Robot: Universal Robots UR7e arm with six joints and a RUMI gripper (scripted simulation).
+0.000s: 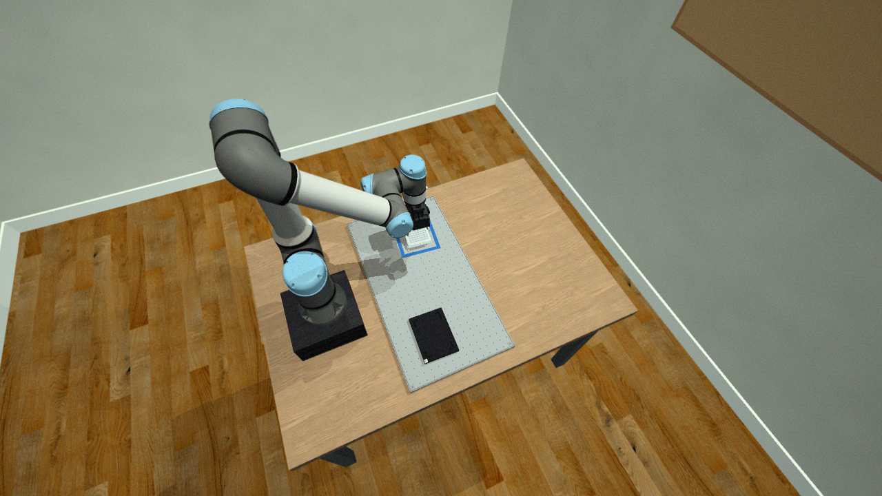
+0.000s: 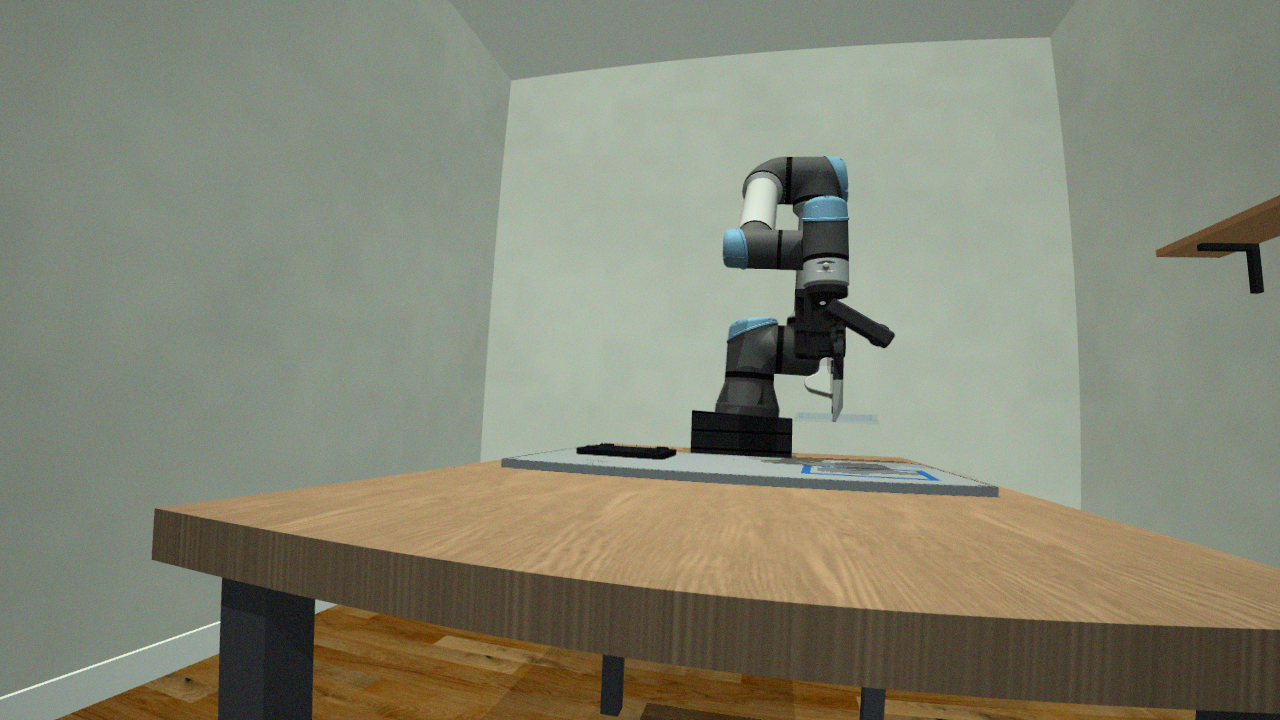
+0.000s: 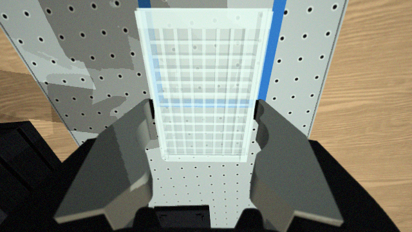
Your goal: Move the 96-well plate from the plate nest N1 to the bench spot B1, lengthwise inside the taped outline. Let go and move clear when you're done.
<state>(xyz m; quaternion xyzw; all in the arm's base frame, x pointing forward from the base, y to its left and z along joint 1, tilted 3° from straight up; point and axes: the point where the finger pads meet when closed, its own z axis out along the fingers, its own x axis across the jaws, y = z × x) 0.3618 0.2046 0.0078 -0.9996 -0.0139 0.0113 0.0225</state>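
So we're in the carry step, pretty much at the drop-off. The gripper (image 3: 204,113) is clamped on the 96-well plate (image 3: 203,84), with the two jaws pressing its long sides near one end, and the clear plate sticks out ahead of them. In the exterior view it's held level, well above the grey perforated board (image 1: 456,295) that lies on the table (image 1: 542,246).

From the top view, the plate hangs over the blue taped outline (image 1: 435,245) of B1. The wrist view shows tape running along the plate's right edge and across under its wells, so I'd say it's lined up lengthwise but not fully centred yet. Hard to be sure through clear plastic. The black plate nest N1 (image 1: 433,335) sits well apart at the near end of the board, with nothing in it.

Next move, my guess: nudge until all four edges sit inside the tape, then come straight down, keep it flat, and only let go once it's touching the board.
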